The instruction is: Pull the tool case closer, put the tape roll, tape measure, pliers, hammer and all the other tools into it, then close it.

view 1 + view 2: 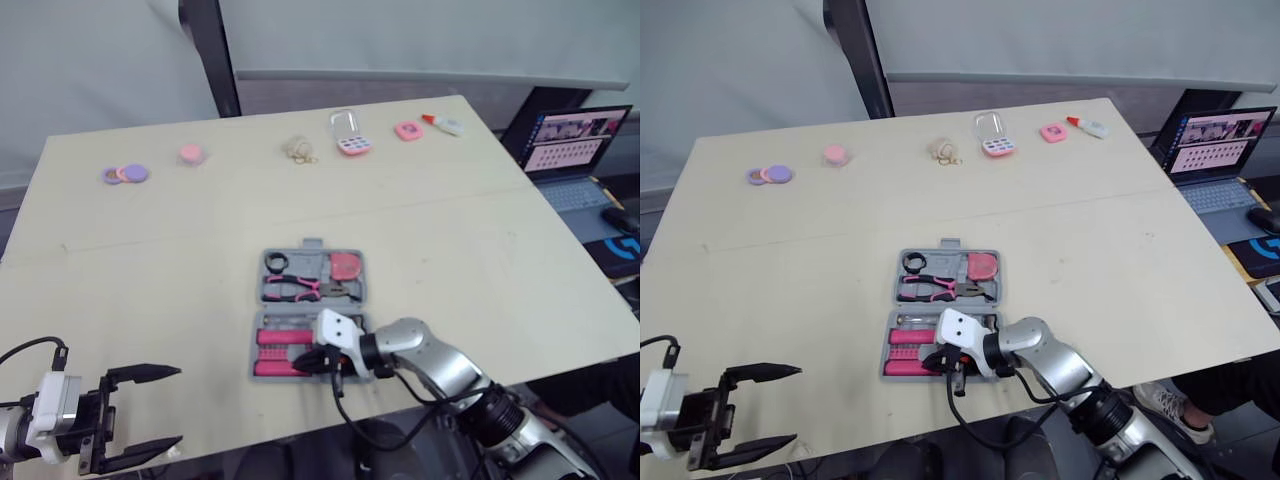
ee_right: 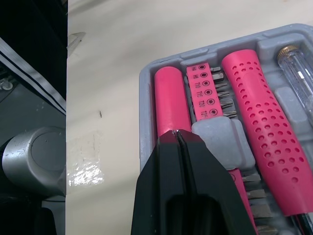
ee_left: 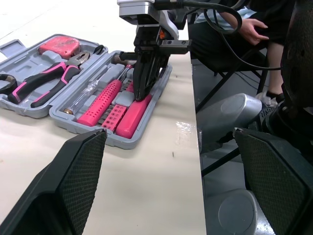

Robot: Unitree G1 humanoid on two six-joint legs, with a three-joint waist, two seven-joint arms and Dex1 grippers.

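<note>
Beneath the closed right pincer (image 2: 177, 133), a pink handle (image 2: 171, 98) hides partly.

Count on the table (image 1: 150, 260): one open tool case (image 1: 262, 340). Inside: one pliers (image 1: 295, 289), one tape measure (image 1: 346, 266), one tape roll (image 1: 276, 262), two pink handles (image 2: 266, 122), one strip of bits (image 2: 205, 90). One laptop (image 1: 570, 150) at 2 o'clock.

Right end effector (image 1: 312, 364) over tool case (image 1: 305, 255)

Seemingly a lab or office: a broad pale table (image 1: 450, 260) with an open laptop (image 1: 575, 150) beside it.
</note>
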